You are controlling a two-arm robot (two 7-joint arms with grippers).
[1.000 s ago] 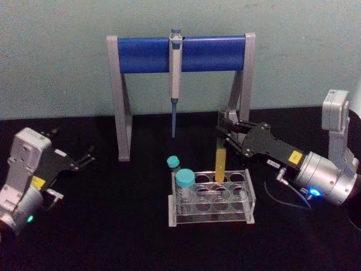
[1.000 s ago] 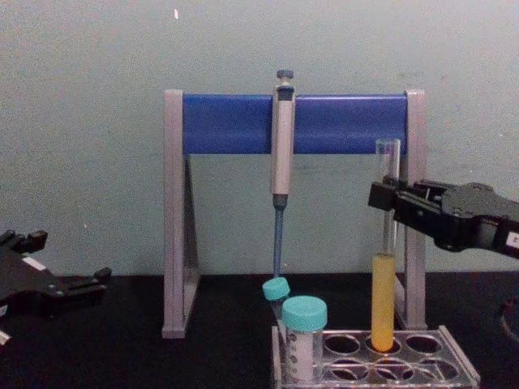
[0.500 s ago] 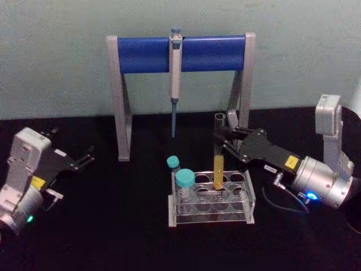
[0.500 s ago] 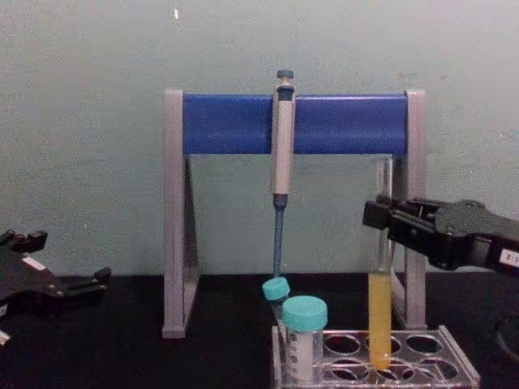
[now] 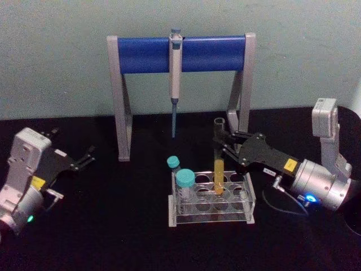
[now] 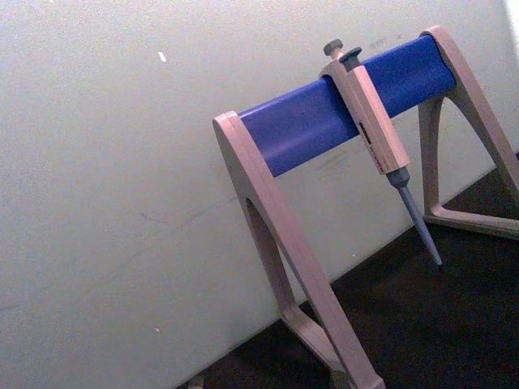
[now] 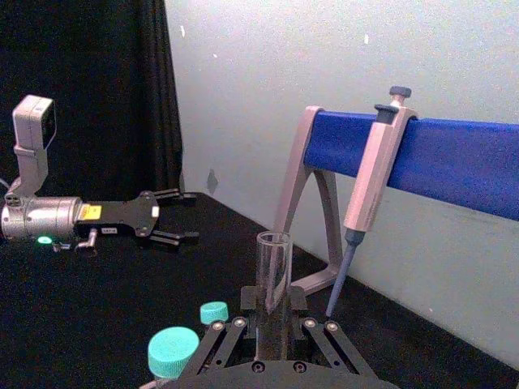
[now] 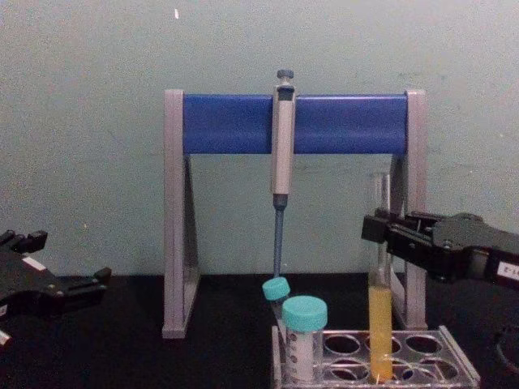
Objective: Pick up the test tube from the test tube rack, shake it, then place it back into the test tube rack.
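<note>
**Right end effector** (image 5: 221, 141): dark two-finger unit that reaches in from the right. Its fingers are closed on the upper, empty part of the test tube, just under the open mouth.

**Test tube** (image 5: 218, 161): long, thin clear glass with no cap. The lower part holds yellow liquid. It stands close to upright, with its round bottom down in a hole of the test tube rack, right of the capped tubes. Which row it is in is hard to tell.

**Step, as judged:** the return to the rack, with the tube still being lowered, not yet seated. The next move calls for lowering the tube until it is seated, then parting the fingers gently and drawing back to the right, clear of the glass, without tipping it.

**Test tube rack** (image 5: 251, 197): low, clear moulded plastic whose top plate is pierced with rows of round holes. It sits at centre on the surface.

**Teal-capped tubes** (image 5: 184, 179): two short, clear tubes at the rack's left end.

**Pipette stand** (image 5: 146, 53): grey uprights with a smooth blue crossbar, standing far behind the rack. A grey pipette (image 5: 175, 68) with a thin blue tip hangs from the bar.

**Left end effector** (image 5: 87, 157): parked low at the left, well apart from the rack, with its fingers spread and empty.

**Surface** (image 5: 113, 226): matte black.
</note>
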